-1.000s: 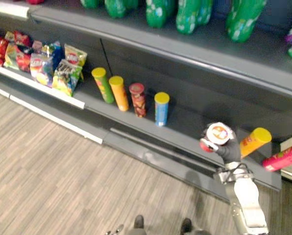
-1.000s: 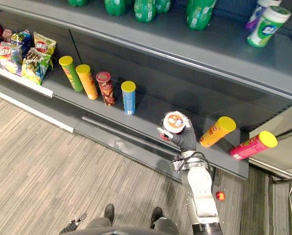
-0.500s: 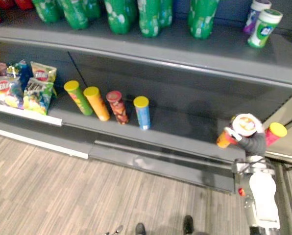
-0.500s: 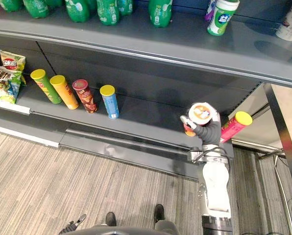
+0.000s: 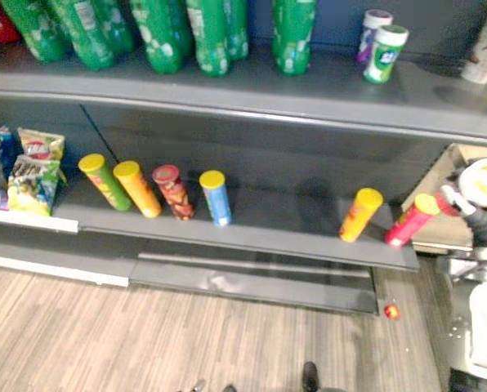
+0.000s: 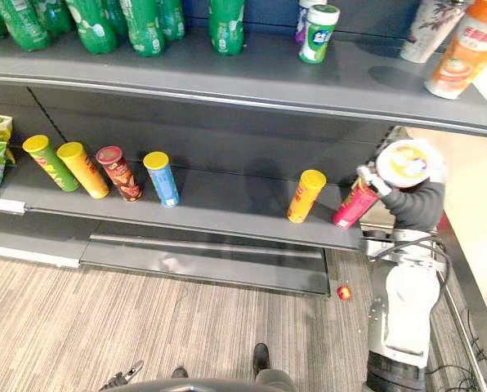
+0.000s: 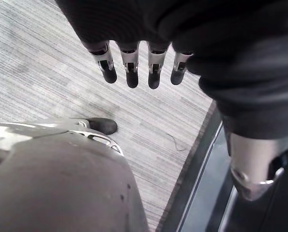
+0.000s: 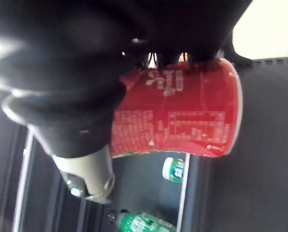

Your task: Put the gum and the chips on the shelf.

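Now | R hand [image 6: 413,201] wraps chips can [image 8: 182,116]; beside lower shelf [image 6: 227,206] end

Eye views: from the head, looking down on shelf [image 6: 252,73] and floor [image 6: 145,327], same scene. Left wrist: faces floor. Right wrist: very close on red cup [image 8: 182,116].

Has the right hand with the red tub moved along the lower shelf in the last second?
Yes, rightward. It was left of the orange tube a second ago; now the right hand, holding the red tub, is right of the pink tube.
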Available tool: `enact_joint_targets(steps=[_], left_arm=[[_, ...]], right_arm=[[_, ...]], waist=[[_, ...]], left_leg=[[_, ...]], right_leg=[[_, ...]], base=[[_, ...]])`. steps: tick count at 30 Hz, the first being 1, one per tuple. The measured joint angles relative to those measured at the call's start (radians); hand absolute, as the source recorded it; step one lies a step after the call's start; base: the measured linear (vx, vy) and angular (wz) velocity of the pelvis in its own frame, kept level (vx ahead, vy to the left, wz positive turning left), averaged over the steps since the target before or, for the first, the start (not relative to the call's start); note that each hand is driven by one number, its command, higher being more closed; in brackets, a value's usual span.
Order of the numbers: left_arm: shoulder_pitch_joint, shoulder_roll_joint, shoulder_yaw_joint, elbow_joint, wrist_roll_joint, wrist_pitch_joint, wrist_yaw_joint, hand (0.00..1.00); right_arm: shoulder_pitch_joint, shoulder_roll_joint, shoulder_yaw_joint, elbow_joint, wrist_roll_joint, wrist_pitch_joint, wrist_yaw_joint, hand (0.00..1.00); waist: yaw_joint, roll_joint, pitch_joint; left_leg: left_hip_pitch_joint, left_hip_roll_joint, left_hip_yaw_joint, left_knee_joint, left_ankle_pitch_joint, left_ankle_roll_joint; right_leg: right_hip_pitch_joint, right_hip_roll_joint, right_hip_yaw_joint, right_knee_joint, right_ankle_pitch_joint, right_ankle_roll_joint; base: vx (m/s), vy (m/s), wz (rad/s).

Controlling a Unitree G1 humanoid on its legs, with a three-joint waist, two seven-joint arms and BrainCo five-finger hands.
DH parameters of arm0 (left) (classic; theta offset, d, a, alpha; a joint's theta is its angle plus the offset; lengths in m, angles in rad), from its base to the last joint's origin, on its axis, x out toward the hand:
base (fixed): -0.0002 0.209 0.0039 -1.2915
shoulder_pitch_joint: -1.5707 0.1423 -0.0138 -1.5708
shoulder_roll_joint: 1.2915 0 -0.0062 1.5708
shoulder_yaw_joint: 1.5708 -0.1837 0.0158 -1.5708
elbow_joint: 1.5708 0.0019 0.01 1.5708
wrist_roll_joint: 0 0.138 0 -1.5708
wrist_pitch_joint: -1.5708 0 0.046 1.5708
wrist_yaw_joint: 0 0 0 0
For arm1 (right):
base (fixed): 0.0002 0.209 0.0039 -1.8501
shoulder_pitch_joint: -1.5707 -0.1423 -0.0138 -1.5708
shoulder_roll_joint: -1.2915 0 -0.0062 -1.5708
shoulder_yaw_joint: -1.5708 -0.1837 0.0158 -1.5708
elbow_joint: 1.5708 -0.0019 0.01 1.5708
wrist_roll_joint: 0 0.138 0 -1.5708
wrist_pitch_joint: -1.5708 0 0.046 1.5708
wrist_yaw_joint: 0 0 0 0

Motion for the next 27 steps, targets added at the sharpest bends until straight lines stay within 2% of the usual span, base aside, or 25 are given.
enact_joint_targets(steps=[3, 7, 12, 18, 23, 27], left_arm=[[0.003, 0.001, 0.000, 0.003, 0.001, 0.000, -0.002, 0.00], [0.011, 0.006, 0.000, 0.004, 0.001, 0.000, -0.006, 0.00], [0.011, 0.013, 0.000, 0.003, 0.002, 0.000, -0.008, 0.00], [0.012, 0.016, -0.012, 0.003, 0.005, 0.000, -0.013, 0.00], [0.017, 0.022, -0.043, 0.003, 0.007, 0.001, -0.013, 0.00], [0.022, 0.025, -0.069, 0.003, 0.006, 0.007, -0.012, 0.00]], right_arm=[[0.000, -0.007, -0.026, -0.031, 0.008, 0.000, 0.003, 1.00], [0.000, -0.009, -0.052, -0.064, 0.020, -0.003, 0.009, 1.00], [-0.001, -0.026, -0.099, -0.067, 0.037, -0.006, 0.000, 1.00], [-0.087, -0.095, -0.132, -0.070, 0.038, -0.007, -0.033, 1.00], [-0.253, -0.218, -0.059, 0.038, 0.059, -0.008, -0.057, 1.00], [-0.357, -0.242, 0.050, 0.160, 0.107, -0.002, -0.063, 1.00]], waist=[[-0.002, -0.002, -0.016], [-0.024, -0.009, -0.024], [-0.024, -0.021, -0.034], [-0.025, -0.024, -0.039], [-0.021, -0.025, -0.048], [-0.017, -0.027, -0.052]], left_leg=[[-0.001, 0.004, 0.016, -0.001, 0.000, -0.001], [0.002, 0.003, 0.026, 0.000, -0.001, -0.002], [0.017, 0.002, 0.047, 0.004, -0.005, -0.005], [0.025, 0.000, 0.066, -0.001, -0.005, -0.004], [0.038, 0.000, 0.065, -0.002, -0.005, -0.003], [0.037, 0.000, 0.057, -0.002, -0.003, -0.001]], right_leg=[[-0.013, 0.006, 0.014, 0.004, 0.000, 0.000], [-0.014, 0.007, 0.021, 0.005, 0.004, -0.003], [-0.013, 0.010, 0.046, 0.004, 0.008, -0.003], [-0.012, 0.009, 0.061, 0.004, 0.012, 0.002], [0.003, 0.008, 0.057, 0.005, 0.012, 0.002], [0.006, 0.007, 0.051, 0.005, 0.012, 0.002]], base=[[-0.02, -0.030, -0.15], [0.01, -0.009, -0.06], [0.01, -0.005, -0.15], [-0.03, -0.012, -0.07], [-0.01, -0.008, 0.01], [-0.01, -0.013, 0.06]])
